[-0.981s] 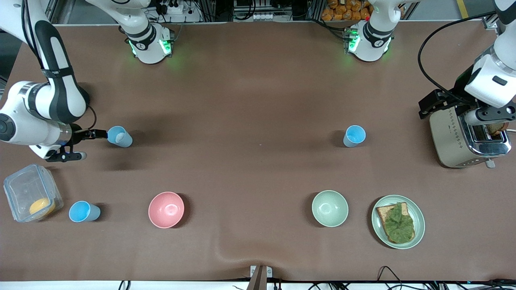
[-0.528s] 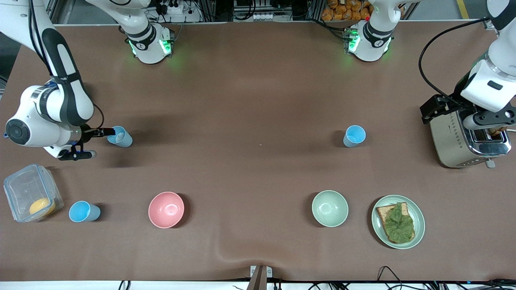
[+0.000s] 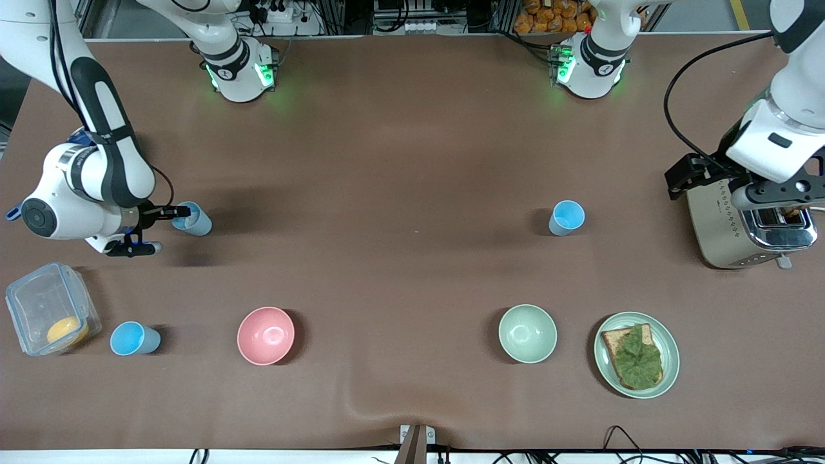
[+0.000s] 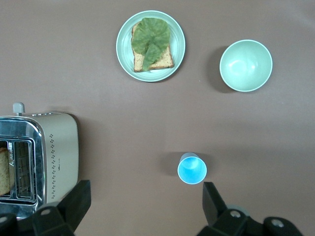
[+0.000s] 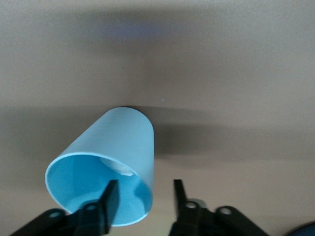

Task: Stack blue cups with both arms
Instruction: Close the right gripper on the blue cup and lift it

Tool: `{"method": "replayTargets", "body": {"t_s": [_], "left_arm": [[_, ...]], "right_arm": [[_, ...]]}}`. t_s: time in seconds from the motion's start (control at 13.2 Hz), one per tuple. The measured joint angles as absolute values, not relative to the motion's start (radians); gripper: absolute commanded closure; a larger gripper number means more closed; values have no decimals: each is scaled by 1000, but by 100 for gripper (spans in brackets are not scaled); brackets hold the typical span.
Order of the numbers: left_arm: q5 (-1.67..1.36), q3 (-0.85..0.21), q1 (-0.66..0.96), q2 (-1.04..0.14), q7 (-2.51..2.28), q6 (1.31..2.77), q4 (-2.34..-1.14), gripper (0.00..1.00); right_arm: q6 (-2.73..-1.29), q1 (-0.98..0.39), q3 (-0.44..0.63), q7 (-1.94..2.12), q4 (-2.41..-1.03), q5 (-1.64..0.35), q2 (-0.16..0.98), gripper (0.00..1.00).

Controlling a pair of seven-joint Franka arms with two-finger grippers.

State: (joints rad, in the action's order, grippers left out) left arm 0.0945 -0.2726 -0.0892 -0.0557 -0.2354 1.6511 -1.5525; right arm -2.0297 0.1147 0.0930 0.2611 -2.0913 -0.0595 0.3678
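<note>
Blue cups [image 3: 192, 218] [image 3: 567, 218] [image 3: 134, 339] three, two bowls, right gripper [image 5: 142, 202] fingers straddling one rim, left gripper [image 4: 142, 206] wide open.

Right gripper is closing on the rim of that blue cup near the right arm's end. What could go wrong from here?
1. The right gripper straddles only the rim wall of the blue cup, one finger inside, one outside. A thin pinch like that may let the cup tilt or slip on lifting.
2. Something pale lies inside that cup; it could spill or block nesting.
3. The left gripper hangs open over the table beside the toaster, high enough that its arm should clear it when it swings toward the second cup.
</note>
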Motion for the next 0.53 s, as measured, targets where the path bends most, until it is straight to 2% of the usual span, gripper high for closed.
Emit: {"method": "replayTargets", "body": {"t_s": [0.15,0.38,0.53], "left_arm": [[87,-241,-83,-54,-236,1646,-1552,0],[8,-89,-33,-32,-226,1606,-1546,0],[-5,-58,-29,-18,-222,1599,-1546,0]], "right_arm": [[-2016,115,93,261,-2086,-61,368,100],[-1980,115,91,261,-2055,-62,368,100],[-1973,115,91,261,-2042,-62,368,100]]}}
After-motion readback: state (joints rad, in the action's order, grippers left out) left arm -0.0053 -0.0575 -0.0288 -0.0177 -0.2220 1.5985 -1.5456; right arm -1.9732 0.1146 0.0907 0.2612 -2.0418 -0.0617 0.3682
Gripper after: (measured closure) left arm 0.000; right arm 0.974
